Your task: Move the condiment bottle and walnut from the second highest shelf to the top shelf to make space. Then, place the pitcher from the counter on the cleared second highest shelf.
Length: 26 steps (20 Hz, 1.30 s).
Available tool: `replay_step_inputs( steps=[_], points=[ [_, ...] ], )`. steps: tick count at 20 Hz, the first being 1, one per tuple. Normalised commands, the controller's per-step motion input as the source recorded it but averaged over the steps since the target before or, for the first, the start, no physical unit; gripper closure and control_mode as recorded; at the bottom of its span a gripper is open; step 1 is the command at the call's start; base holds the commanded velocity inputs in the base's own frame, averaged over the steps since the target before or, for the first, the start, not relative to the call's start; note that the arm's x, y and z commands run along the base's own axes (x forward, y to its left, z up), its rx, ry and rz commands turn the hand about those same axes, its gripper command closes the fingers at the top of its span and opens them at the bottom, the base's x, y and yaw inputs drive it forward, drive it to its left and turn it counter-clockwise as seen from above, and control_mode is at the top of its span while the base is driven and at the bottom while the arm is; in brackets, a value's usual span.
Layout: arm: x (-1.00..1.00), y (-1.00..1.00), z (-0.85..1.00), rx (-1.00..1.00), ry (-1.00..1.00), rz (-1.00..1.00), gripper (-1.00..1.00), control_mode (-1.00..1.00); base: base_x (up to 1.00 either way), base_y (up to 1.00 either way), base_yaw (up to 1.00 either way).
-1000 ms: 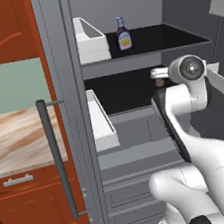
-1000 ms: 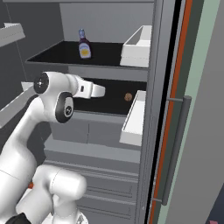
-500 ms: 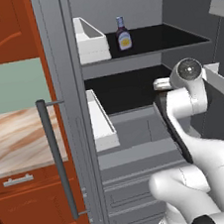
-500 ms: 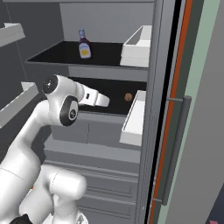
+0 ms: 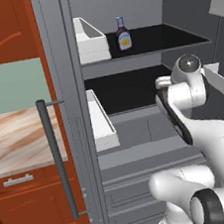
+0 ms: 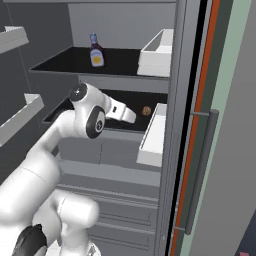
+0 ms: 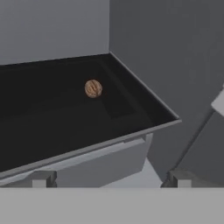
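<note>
So right now I've got the gripper (image 7: 109,178) lined up at the front rim of the second highest shelf (image 7: 52,127), jaws spread wide with nothing between them, and the walnut (image 7: 93,88) sitting further back on the black board, well apart from the fingertips. The condiment bottle (image 5: 123,34) is already standing upright on the top shelf (image 5: 174,35), so that half looks done to me, walnut is the step in hand (the pitcher and counter bit comes after). From the right base view the walnut (image 6: 146,110) is just beside the white bin on the door side, not touching it as far as I can tell. My worry from here: the nut is round and tiny, so if one finger nudges it first it could roll toward the back wall or off to the side. Also the hand has to go in low under the top board, so clipping the shelf rim on the reach seems like a real risk
</note>
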Motion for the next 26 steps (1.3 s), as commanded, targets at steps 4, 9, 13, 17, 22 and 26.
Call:
replay_step_inputs(
  steps=[4,9,13,17,22,26],
  points=[
    [0.56,-0.29,-0.21,0.02,0.07,-0.05,-1.00,-1.00,0.00,0.00,0.00],
    [0.58,-0.14,-0.28,0.02,0.07,-0.05,-1.00,-1.00,0.00,0.00,0.00],
    [0.52,0.00,-0.23,0.03,0.01,0.00,-1.00,-1.00,0.00,0.00,0.00],
    [0.51,0.00,-0.29,0.01,0.00,0.00,-1.00,-1.00,0.00,0.00,0.00],
    [0.41,0.00,-0.34,0.00,0.00,0.00,-1.00,-1.00,0.00,0.00,0.00],
    [0.37,0.00,-0.25,0.00,0.00,0.00,-1.00,-1.00,0.00,0.00,0.00]
  ],
)
